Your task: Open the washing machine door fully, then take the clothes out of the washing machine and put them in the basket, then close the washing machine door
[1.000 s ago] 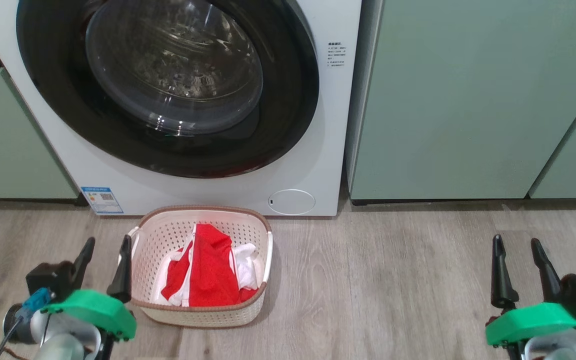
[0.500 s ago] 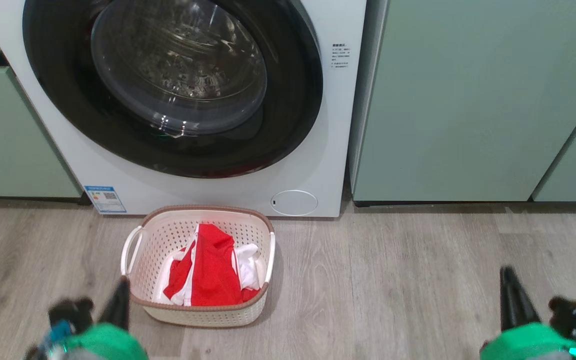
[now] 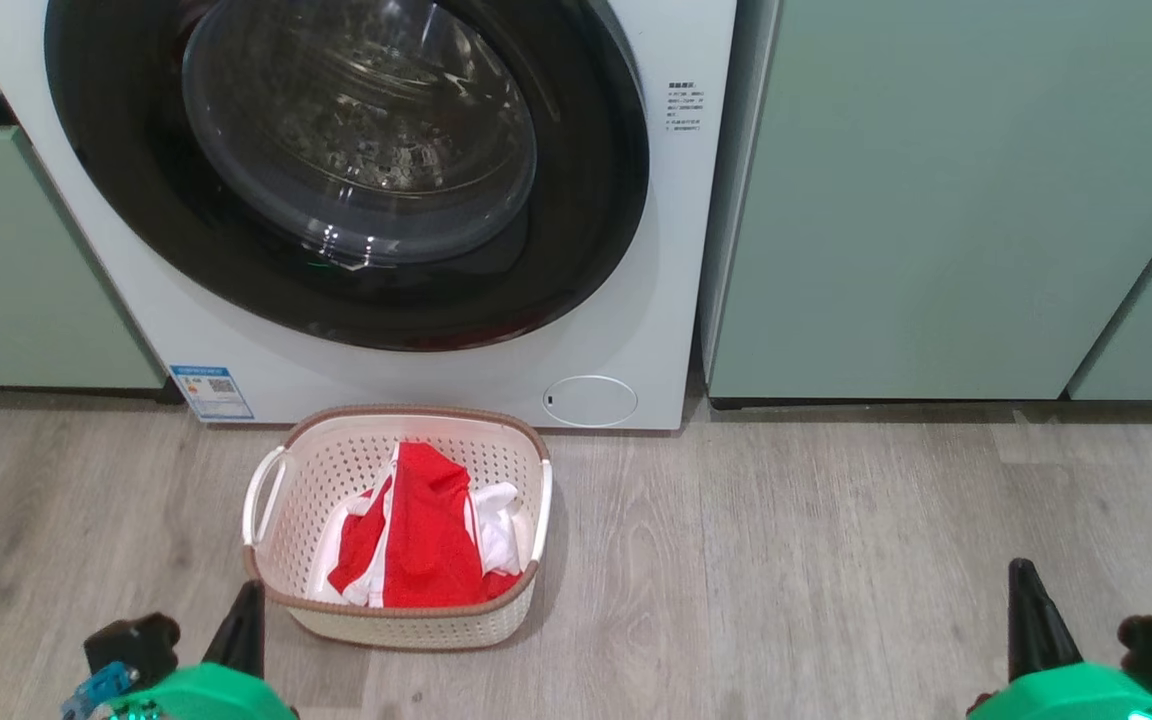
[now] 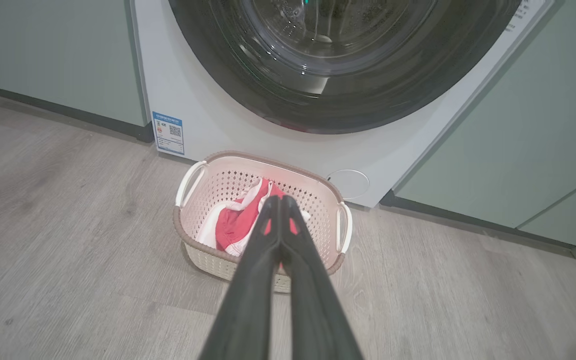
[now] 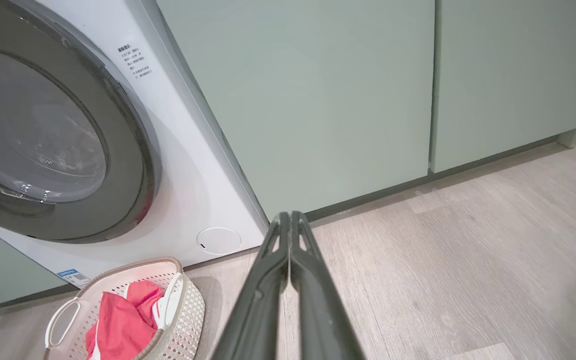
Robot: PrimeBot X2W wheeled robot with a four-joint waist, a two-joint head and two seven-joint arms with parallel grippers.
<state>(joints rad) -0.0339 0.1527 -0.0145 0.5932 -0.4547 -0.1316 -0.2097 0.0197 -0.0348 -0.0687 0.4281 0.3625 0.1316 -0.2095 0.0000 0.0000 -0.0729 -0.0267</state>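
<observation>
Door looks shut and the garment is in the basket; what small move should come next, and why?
Probably just settle at rest: the washing machine door sits closed, the clothes lie in the basket, and the left claw and right claw are shut and empty.

The basket [image 3: 406, 625] lies just ahead-right of the left gripper [image 3: 250, 600], the clothes [image 3: 421, 540] in it. The washing machine [image 3: 626, 340] stands behind the basket, forward-left of the right gripper [image 3: 1026, 585].
</observation>
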